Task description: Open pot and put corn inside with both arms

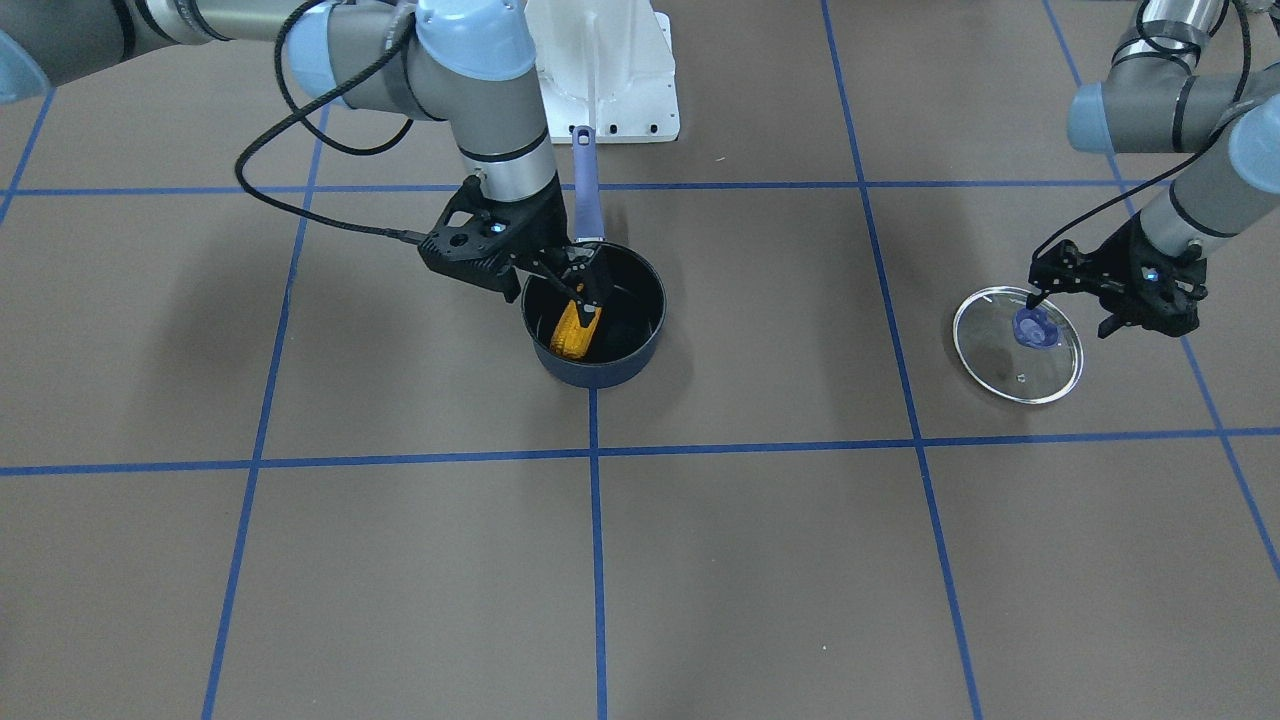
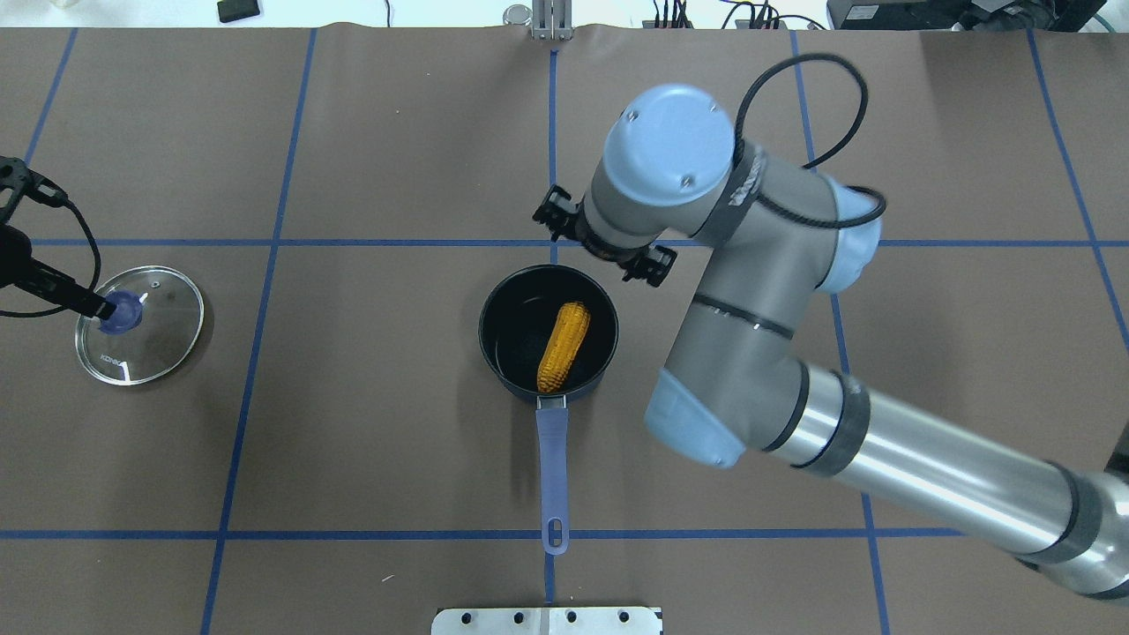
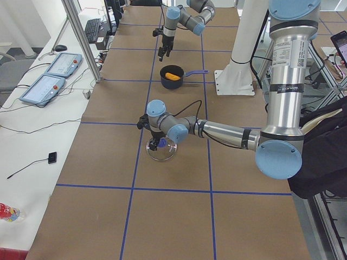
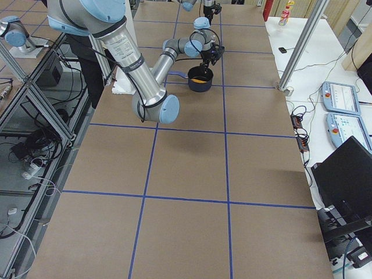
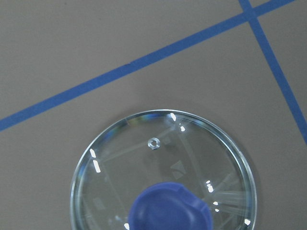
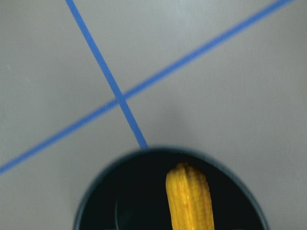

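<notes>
The dark navy pot stands uncovered near the table's middle, its periwinkle handle pointing toward the robot. The yellow-orange corn lies inside it, leaning on the wall; it also shows in the front view and the right wrist view. My right gripper hangs open above the pot's far rim, apart from the corn. My left gripper is open just above the glass lid, one fingertip by its blue knob. The lid lies flat on the table.
The white base mount stands behind the pot's handle. Blue tape lines grid the brown table. The right arm's elbow and forearm stretch across the table's right half in the overhead view.
</notes>
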Controlling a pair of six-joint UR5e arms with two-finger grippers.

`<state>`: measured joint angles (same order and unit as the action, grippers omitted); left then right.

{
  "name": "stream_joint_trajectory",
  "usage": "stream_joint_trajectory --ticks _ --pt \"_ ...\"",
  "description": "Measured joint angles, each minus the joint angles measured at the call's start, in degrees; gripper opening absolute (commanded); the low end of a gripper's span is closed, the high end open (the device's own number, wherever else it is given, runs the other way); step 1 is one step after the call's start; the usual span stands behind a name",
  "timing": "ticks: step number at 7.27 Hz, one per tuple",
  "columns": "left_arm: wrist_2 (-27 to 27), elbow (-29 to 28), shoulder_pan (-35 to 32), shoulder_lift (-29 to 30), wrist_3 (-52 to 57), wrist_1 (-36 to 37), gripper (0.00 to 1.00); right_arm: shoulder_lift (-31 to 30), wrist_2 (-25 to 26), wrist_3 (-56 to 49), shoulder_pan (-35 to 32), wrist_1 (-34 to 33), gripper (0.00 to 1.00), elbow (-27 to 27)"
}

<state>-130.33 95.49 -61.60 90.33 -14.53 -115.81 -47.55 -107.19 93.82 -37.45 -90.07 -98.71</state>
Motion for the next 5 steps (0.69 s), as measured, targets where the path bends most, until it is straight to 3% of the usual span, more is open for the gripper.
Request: stream_joint_trajectory --ticks 2,5 --pt "-3.86 -1.67 -7.37 0.14 10.5 4.87 0.98 -5.15 -11.22 -11.78 -11.2 -0.02 1.0 -2.86" --pt "-5.3 -2.14 -17.22 0.71 27.68 15.79 0.98 -17.12 -15.93 -34.78 -21.39 0.09 1.0 -5.46"
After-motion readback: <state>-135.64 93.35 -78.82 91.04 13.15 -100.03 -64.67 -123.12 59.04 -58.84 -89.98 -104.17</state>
